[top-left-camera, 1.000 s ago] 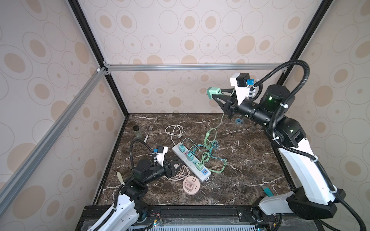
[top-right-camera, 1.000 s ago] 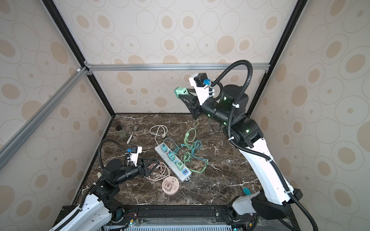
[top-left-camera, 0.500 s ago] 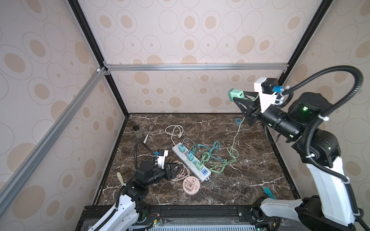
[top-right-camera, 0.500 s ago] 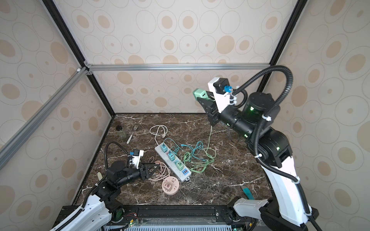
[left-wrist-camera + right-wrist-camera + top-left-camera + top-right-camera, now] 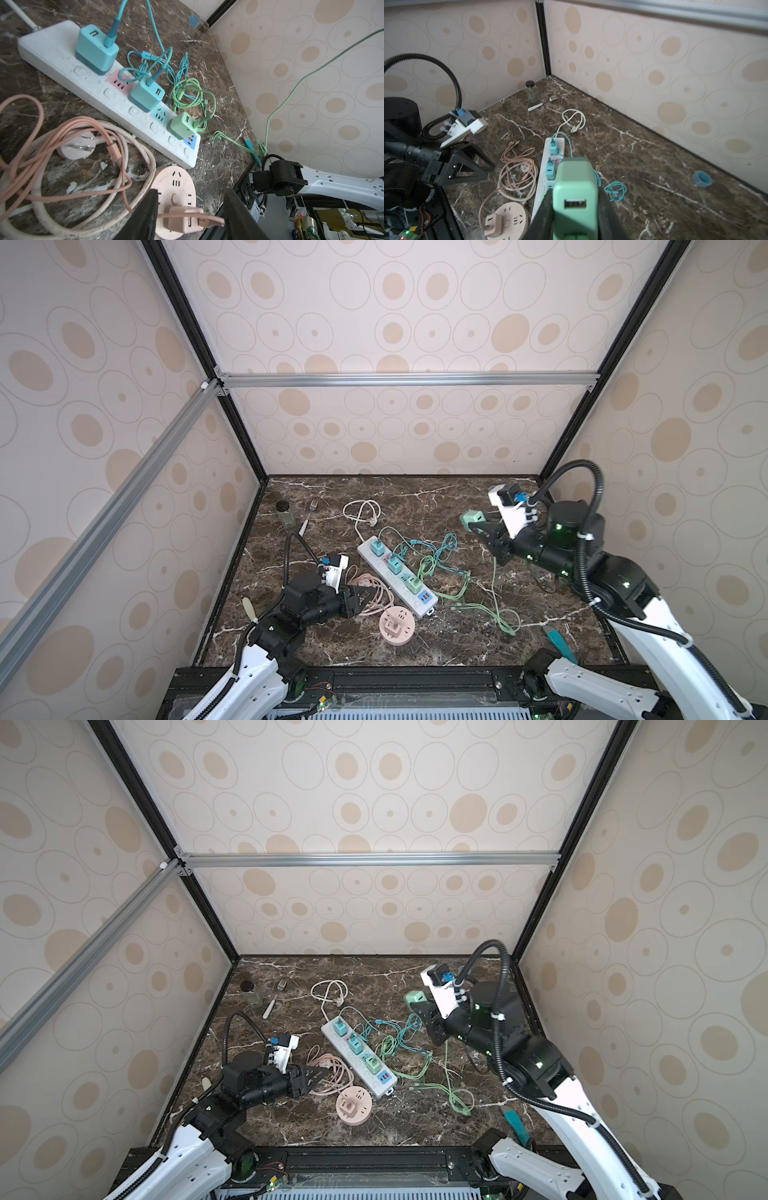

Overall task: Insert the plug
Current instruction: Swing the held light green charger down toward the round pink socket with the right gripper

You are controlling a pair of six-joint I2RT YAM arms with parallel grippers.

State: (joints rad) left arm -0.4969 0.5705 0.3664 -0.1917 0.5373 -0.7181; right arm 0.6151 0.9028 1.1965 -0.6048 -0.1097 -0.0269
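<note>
above the right side of the dark marble counter, nearer its far edge than its front, the right gripper is clamped on the green plug and holds it clear of the surface. in the right wrist view its black fingers press both flanks of the plug, whose usb port faces the camera. a thin green cable runs up from the counter toward that gripper. the white power strip lies slantwise at the counter's middle, well apart from the plug, with two teal chargers and a green charger seated in it. near the front left corner the left gripper sits low over the coiled pink cable, its jaws standing apart. in the left wrist view a pink cable end lies across the gap, in front of the round pink socket.
</note>
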